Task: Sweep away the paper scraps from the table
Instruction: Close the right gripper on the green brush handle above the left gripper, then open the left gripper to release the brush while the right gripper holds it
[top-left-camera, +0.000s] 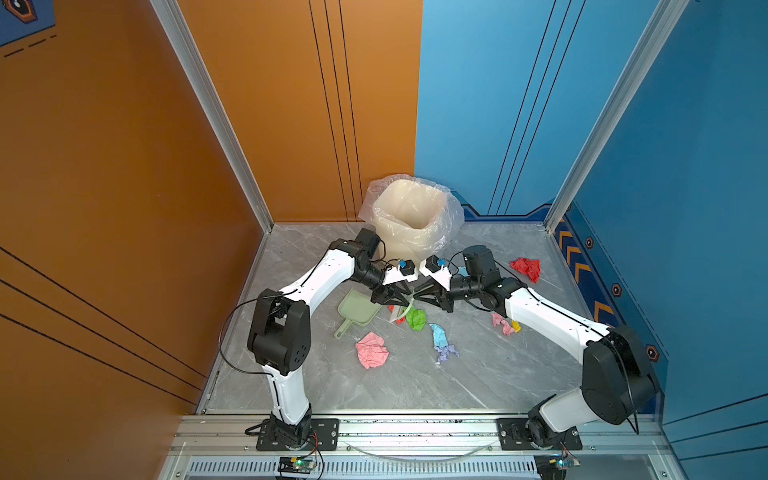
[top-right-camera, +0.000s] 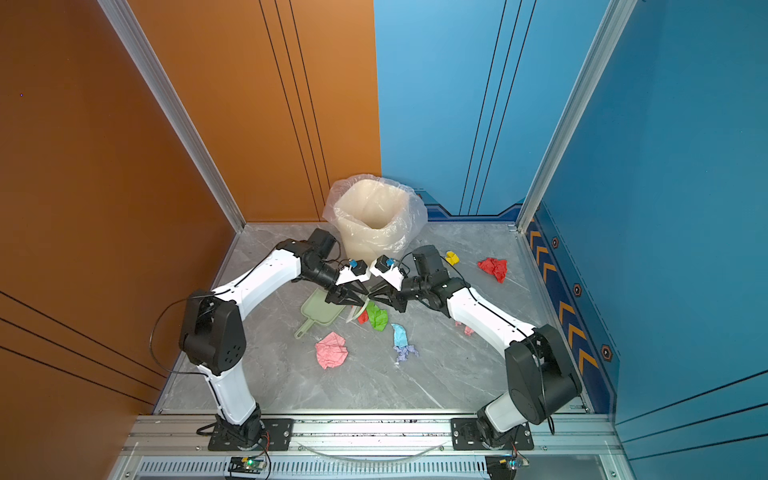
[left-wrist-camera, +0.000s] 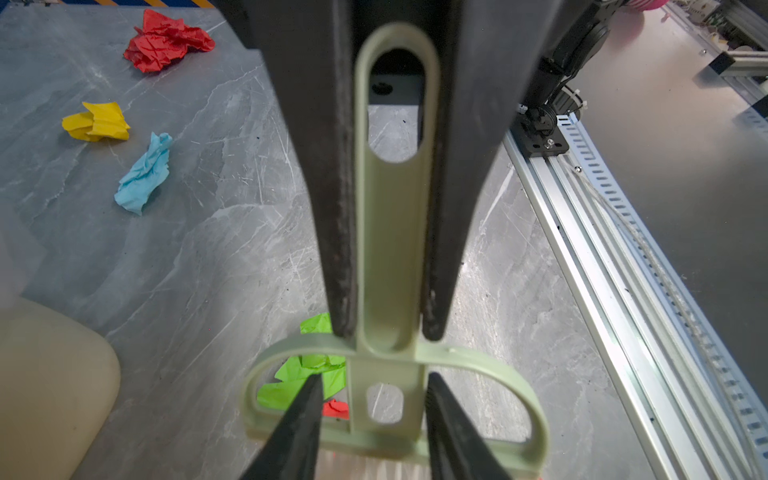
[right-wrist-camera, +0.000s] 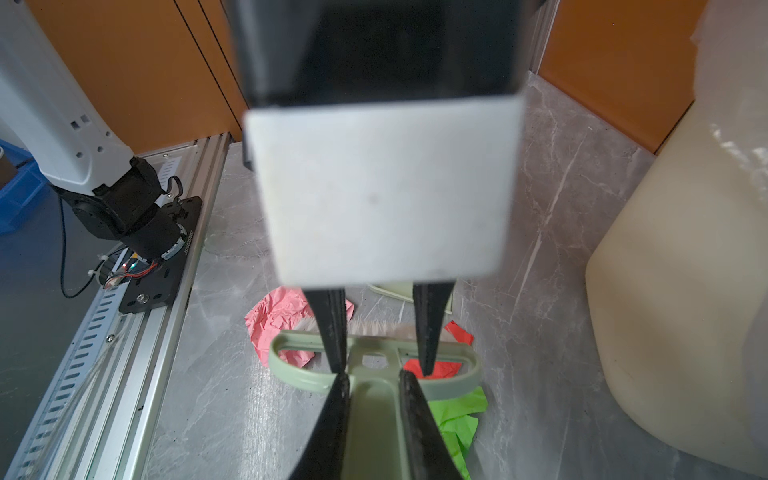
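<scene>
Both grippers meet at a pale green brush over the table. My right gripper is shut on the brush handle. My left gripper is open, its fingers straddling the brush neck with a gap on each side. Paper scraps lie around: green and a small red one under the brush head, pink, light blue, lilac, red, yellow.
A pale green dustpan lies just left of the brush. The cream bin with a clear liner stands at the back, close behind both grippers. Aluminium rails edge the front, and walls close in the sides.
</scene>
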